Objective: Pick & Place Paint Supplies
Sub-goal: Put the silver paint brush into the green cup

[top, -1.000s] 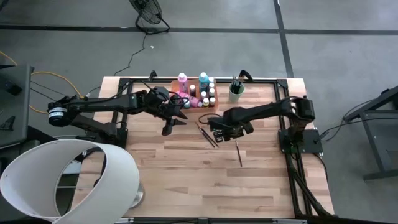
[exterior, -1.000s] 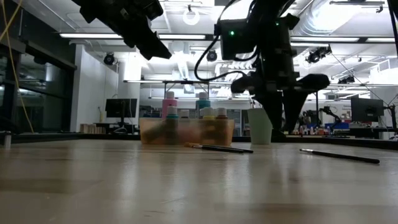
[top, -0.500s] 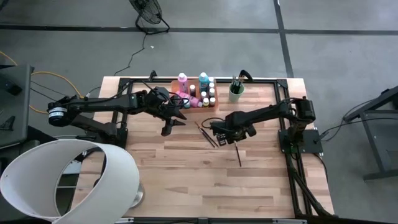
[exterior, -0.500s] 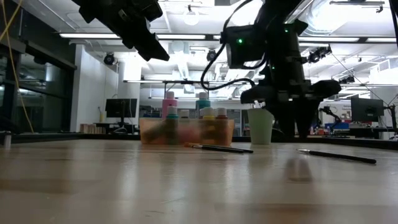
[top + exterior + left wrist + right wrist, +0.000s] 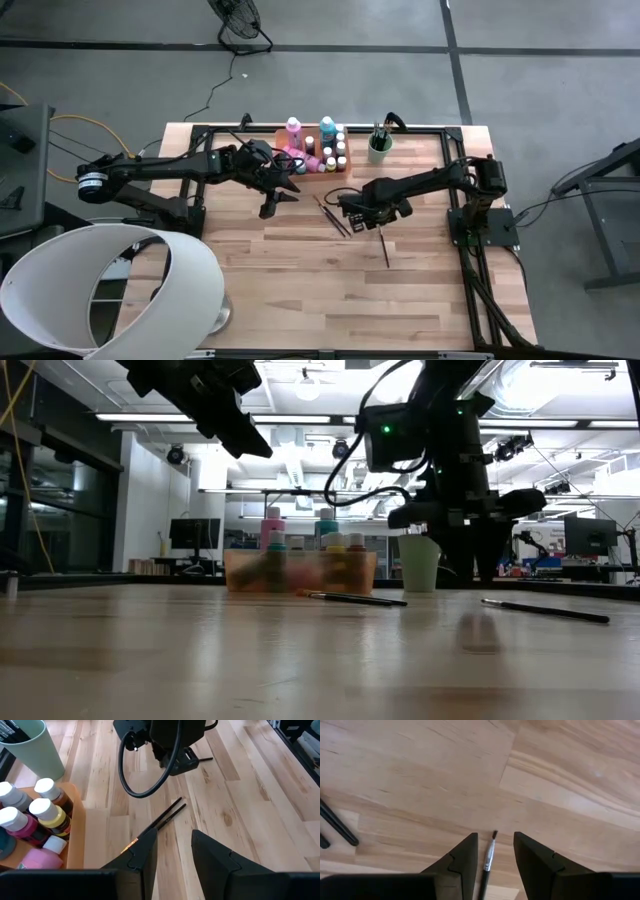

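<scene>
No readable labels; right gripper hanging spread over a paintbrush mid-table; left gripper spread, empty, near orange tray.

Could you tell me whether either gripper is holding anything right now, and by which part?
Nothing is held. The right gripper stands open astride a loose paintbrush on the table; the left gripper hangs open and empty near the tray.

We see a pale wood counter with darker grain streaks. The tray is translucent orange, holding white-capped bottles: pink, teal, brown, yellow and magenta. The cup is light green. The paintbrushes are dark-handled; both arms and each pincer are black.
</scene>
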